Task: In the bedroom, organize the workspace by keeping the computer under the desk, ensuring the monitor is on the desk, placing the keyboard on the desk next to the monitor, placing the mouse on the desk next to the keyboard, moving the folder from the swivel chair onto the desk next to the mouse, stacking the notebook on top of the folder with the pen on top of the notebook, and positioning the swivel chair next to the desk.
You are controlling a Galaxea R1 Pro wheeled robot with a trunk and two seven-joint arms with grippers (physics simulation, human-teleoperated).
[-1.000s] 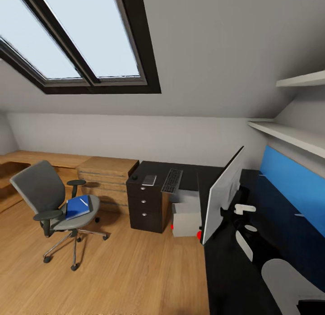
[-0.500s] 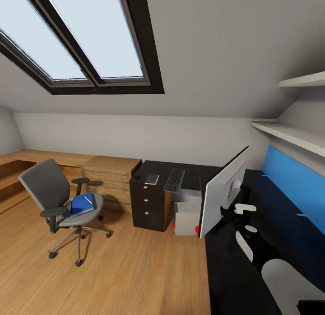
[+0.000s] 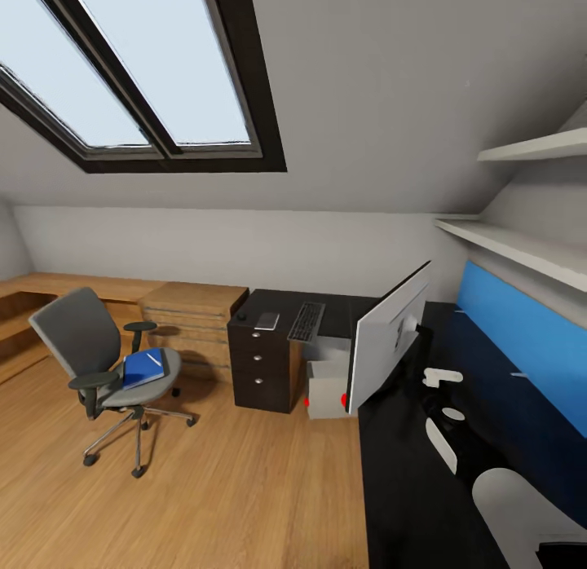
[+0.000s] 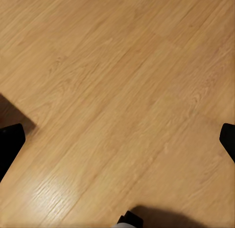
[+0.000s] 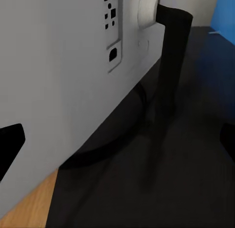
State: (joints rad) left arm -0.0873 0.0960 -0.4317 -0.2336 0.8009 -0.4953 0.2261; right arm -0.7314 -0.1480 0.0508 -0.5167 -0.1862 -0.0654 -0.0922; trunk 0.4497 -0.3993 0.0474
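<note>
On the chair point(image 3: 98, 357) at nine o'clock lies the folder point(image 3: 144, 368), so the robot must roll there next; both pincers look wide and hold nothing.

In the head view the robot's right arm point(image 3: 522, 512), a chain of smooth white rounded shells, rises from the lower right corner and reaches forward. A broad rounded white segment lies nearest the camera, a slimmer white link point(image 3: 441, 443) stands beyond it, and smaller white parts point(image 3: 443, 377) sit furthest out, too small to tell apart. In the right wrist view the right gripper point(image 5: 117, 142) has its jaws spread wide, one black fingertip point(image 5: 10, 148) at each side edge of the picture. In the left wrist view the left gripper point(image 4: 117, 142) is spread just as wide, its black fingertips point(image 4: 10, 146) likewise at the two side edges.
</note>
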